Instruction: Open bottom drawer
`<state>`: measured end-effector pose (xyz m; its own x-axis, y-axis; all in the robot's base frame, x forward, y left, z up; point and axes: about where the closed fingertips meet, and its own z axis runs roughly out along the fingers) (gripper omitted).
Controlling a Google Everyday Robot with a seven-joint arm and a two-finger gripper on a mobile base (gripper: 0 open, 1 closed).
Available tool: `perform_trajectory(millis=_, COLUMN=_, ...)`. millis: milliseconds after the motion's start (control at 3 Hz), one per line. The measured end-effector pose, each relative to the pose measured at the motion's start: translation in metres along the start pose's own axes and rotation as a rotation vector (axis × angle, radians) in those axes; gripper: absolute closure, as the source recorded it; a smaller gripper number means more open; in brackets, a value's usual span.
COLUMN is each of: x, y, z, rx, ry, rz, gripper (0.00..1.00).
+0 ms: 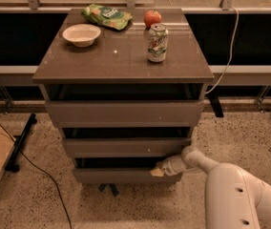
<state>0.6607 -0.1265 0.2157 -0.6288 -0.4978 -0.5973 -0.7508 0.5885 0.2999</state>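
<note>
White arm [235, 197] fills the lower right, cut off by the bottom edge. The gripper [158, 170] is low at the cabinet's front, its pale tip against the top edge of the bottom drawer [121, 176], right of centre. It is partly open and closing; its tip is too small and blurred, so whether it grips the edge cannot be told. The drawer is lowest of three, under the tabletop's front edge, with a dark gap above it and its inside hidden. On top: can [157, 43] right of centre, bowl [81, 34] toward the back-left corner, apple [152, 18] and green bag [107, 16] at the back edge.
</note>
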Motion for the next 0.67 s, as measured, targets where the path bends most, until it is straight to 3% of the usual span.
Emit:
perform_trajectory(millis=333, x=0.012, y=0.034, z=-0.013, rx=-0.018, ry=0.027, rz=-0.004, gripper=0.93)
perform_trajectory(millis=667, x=-0.001, y=0.062, z=-0.051, rx=0.011, ry=0.030, rz=-0.024, gripper=0.86)
